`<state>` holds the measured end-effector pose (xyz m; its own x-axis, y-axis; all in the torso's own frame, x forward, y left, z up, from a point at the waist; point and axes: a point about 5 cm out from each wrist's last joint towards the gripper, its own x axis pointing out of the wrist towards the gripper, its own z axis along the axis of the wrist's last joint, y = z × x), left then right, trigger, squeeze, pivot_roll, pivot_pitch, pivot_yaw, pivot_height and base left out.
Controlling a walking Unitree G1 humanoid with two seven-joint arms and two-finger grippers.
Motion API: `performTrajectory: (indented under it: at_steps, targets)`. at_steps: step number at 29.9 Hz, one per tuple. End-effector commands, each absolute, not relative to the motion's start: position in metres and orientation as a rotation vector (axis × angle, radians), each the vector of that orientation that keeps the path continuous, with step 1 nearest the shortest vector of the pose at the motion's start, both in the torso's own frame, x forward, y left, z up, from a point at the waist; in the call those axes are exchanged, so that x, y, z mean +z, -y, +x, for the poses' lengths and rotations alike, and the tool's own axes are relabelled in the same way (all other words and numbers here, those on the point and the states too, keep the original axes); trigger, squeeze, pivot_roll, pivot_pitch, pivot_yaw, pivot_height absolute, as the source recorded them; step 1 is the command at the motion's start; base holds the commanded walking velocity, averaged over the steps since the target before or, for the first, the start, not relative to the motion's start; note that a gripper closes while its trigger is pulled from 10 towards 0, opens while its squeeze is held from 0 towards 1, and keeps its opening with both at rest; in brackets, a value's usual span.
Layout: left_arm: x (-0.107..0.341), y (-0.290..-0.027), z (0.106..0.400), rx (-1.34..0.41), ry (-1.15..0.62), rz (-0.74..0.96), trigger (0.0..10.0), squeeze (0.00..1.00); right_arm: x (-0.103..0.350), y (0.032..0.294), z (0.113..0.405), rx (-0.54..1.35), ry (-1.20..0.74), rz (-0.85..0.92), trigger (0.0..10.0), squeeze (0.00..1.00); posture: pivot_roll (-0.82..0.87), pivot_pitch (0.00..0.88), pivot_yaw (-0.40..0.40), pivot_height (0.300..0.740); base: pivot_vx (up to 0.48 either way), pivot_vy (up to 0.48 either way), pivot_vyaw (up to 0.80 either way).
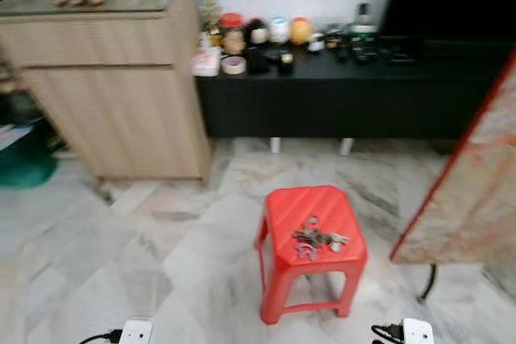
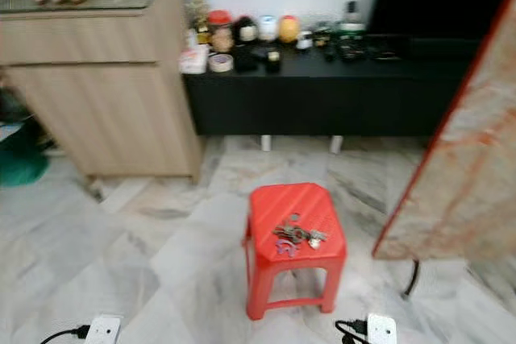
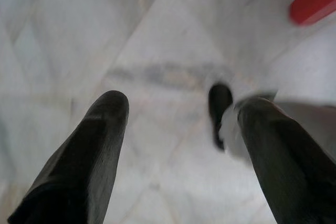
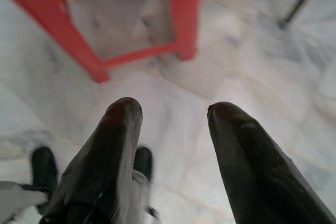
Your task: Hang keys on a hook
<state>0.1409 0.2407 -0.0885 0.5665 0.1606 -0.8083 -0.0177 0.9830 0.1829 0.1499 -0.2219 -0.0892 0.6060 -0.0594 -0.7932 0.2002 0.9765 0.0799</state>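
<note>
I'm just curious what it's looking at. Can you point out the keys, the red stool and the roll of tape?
keys [image 1: 317, 238], left eye view, middle of the bunch
red stool [image 1: 302, 204], left eye view, bare seat top
roll of tape [image 1: 233, 64], left eye view, its rim

Left gripper [image 3: 178, 114] hanging low, pointed down, its two black fingers [image 3: 94, 145] spread well apart; right gripper [image 4: 173, 114] likewise hanging low and pointed down, fingers [image 4: 241, 150] parted, nothing between either pair.
</note>
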Motion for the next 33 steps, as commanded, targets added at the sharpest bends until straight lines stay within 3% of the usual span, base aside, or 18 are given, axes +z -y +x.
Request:
performTrajectory:
  at_steps: [1, 13, 23, 33]
  targets:
    - [-0.090, -0.241, 0.138, 0.112, -0.976, 0.153, 10.0, 0.00, -0.093, 0.223, 0.139, -0.160, -0.939, 0.163, 10.0, 0.00, 0.07, 0.037, -0.029, 0.740, 0.000, 0.000, 0.00]
    - [-0.090, -0.247, 0.133, 0.128, -0.979, 0.152, 10.0, 0.00, -0.095, 0.217, 0.135, -0.156, -0.936, 0.169, 10.0, 0.00, 0.06, 0.042, -0.035, 0.740, 0.000, 0.000, 0.00]
    - [-0.091, -0.240, 0.135, 0.089, -0.978, 0.157, 10.0, 0.00, -0.093, 0.225, 0.135, -0.227, -0.903, 0.177, 10.0, 0.00, -0.01, 0.021, 0.030, 0.740, 0.000, 0.000, 0.00]
    - [-0.088, -0.237, 0.143, 0.099, -0.949, 0.149, 10.0, 0.00, -0.090, 0.227, 0.143, -0.202, -0.905, 0.155, 10.0, 0.00, 0.02, 0.000, -0.002, 0.740, 0.000, 0.000, 0.00]
